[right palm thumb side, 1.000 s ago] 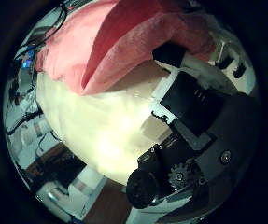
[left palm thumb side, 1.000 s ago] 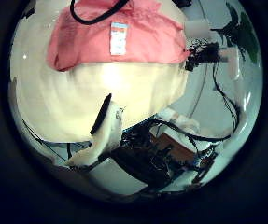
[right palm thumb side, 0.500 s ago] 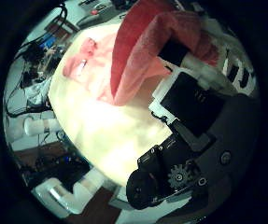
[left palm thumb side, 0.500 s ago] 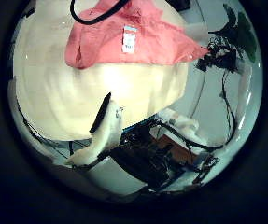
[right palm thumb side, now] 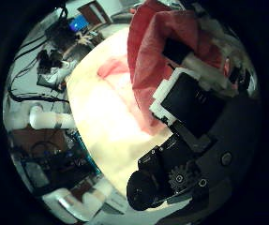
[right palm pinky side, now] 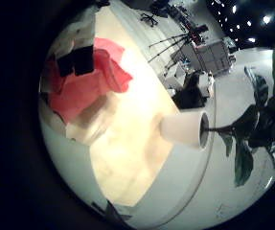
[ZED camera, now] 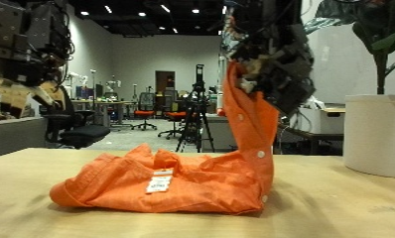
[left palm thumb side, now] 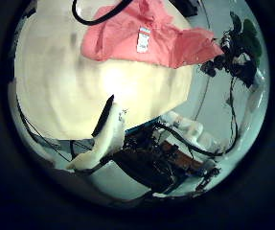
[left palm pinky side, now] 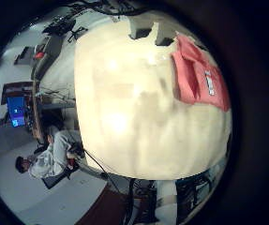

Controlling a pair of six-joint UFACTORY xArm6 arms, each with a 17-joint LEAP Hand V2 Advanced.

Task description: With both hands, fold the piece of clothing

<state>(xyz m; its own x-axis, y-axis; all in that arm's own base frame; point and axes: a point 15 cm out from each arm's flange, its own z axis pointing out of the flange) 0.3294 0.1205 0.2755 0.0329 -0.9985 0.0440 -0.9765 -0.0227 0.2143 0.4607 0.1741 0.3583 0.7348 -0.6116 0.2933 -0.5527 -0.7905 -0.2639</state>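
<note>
An orange shirt (ZED camera: 172, 183) with a white tag lies bunched on the wooden table (ZED camera: 329, 213). One side of it is pulled up in a tall strip to my right hand (ZED camera: 270, 55), whose fingers are curled on the cloth well above the table. The right palm views show the cloth (right palm thumb side: 157, 47) draped over those fingers (right palm pinky side: 78, 62). My left hand (ZED camera: 33, 59) hangs high beside the shirt's other end with relaxed fingers and holds nothing. From the left palm, the shirt (left palm thumb side: 142, 43) (left palm pinky side: 200, 75) lies far off on the tabletop.
A white pot (ZED camera: 376, 134) with a green plant stands on the table past the right hand, also in the right little finger side view as the pot (right palm pinky side: 185, 126). Bare tabletop lies in front of the shirt.
My right hand has risen with the shirt's edge, so the table lies farther below it. In the left palm view the shirt has been drawn narrower and stretched to one side. The left hand stays put.
</note>
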